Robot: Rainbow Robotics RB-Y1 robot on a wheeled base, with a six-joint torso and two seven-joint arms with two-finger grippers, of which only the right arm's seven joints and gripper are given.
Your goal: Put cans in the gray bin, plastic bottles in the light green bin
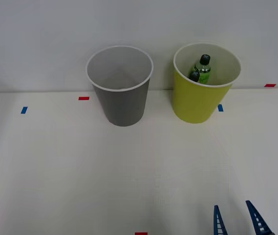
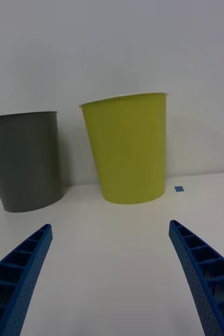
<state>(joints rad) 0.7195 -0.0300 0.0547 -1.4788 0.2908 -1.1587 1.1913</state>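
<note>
Nearest the robot, the right end effector hangs low over the white table, its blue ribbed fingers spread wide with nothing between them. The table in front of it carries no loose can or bottle, only small red and blue tape marks. Judging from that, the sorting looks close to done, and the sensible step is a clean retreat: keep the arm low and well short of the bins so neither gets nudged.

Farther back, by the wall, the gray bin stands upright on the robot's left and looks empty from the front view. Just beside it on the right, apart from it, stands the light green bin. Inside it lie the plastic bottles, two black caps showing. The green one leans with its long axis near upright, cap toward the rim; the other's body is hidden.
</note>
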